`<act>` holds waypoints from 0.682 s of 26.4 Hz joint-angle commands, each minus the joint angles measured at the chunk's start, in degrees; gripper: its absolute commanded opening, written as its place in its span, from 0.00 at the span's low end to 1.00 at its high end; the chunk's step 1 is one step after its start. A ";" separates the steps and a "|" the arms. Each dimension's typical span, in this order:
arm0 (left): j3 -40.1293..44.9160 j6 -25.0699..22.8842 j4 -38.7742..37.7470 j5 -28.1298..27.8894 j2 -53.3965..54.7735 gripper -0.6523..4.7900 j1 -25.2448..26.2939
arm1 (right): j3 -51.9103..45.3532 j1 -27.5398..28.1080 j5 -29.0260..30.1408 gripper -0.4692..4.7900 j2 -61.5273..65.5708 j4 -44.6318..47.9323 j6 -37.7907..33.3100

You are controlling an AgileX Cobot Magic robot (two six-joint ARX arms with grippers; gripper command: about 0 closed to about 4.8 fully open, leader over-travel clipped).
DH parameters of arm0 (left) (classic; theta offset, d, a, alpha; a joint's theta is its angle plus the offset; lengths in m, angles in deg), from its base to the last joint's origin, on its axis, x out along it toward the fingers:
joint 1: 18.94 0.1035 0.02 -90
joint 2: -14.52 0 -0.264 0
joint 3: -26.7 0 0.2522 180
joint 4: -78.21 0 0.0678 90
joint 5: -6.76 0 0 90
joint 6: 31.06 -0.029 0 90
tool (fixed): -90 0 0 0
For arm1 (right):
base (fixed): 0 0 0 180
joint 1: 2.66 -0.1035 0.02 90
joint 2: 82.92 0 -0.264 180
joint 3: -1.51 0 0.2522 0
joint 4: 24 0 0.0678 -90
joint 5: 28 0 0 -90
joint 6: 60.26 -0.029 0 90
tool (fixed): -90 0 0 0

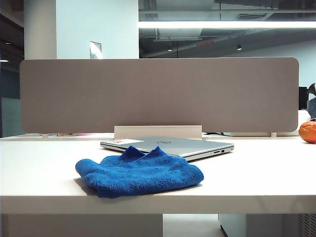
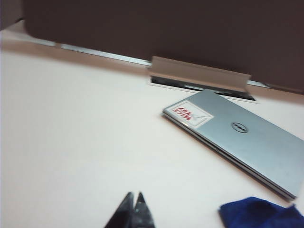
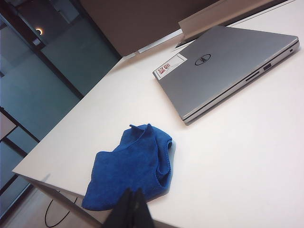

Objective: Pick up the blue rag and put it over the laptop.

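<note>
White worktop (image 1: 49, 173), smooth and matte, backed by a long grey-brown divider panel (image 1: 158, 94) standing upright along its far edge. Beyond the panel, an office room with a pale column (image 1: 81, 27) and a bright ceiling light strip (image 1: 227, 24). An orange round object (image 1: 308, 132) at the worktop's far 3 o'clock edge in the exterior view, well apart from everything else. A pale cable-tray flap (image 1: 158, 132) raised just behind the laptop.

Blue rag (image 1: 139, 172) lay bunched and folded near the worktop's front edge, royal blue, nubby terry weave, two small peaks pointing toward 12 o'clock. Overlapped the front edge of the laptop (image 1: 173, 145) in the exterior view; whether touching, could not be told. Laptop closed and flat, silver-grey, round logo on the lid, white-and-red sticker (image 1: 121, 142) at its 9 o'clock corner, ports along the side edge toward 3 o'clock.

Bare worktop wide open at 9 o'clock and 3 o'clock of the rag; front edge close at 6 o'clock.

Left gripper (image 2: 133, 197) hung above bare worktop, fingers pressed together, nothing between them, rag corner off to its side. Right gripper (image 3: 132, 192) hovered over the near end of the rag, fingers likewise drawn to a narrow point, empty.
</note>
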 commanded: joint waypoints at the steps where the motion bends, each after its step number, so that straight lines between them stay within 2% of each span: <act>1: -4.79 -0.09 0.55 3.58 6.71 0.11 -0.04 | -0.31 -0.04 0.09 0.08 -0.13 0.66 0.07; 7: -14.25 1.16 0.20 13.09 22.97 0.11 -0.07 | -0.31 -0.04 0.09 0.08 -0.13 0.66 0.07; 10: -16.28 3.56 -1.07 15.04 27.08 0.11 -0.42 | -0.31 -0.02 0.09 0.08 -0.13 0.68 0.15; 15: -17.97 4.04 -2.29 14.45 32.68 0.11 -5.01 | -0.31 -0.04 0.07 0.08 -0.13 0.68 0.15; 16: -18.05 4.07 -2.32 13.57 33.70 0.11 -6.60 | -0.31 -0.04 0.07 0.08 -0.13 0.68 0.15; 18: -18.12 4.15 -2.27 9.05 36.76 0.11 -13.03 | -0.31 -0.04 0.09 0.08 -0.13 0.55 0.15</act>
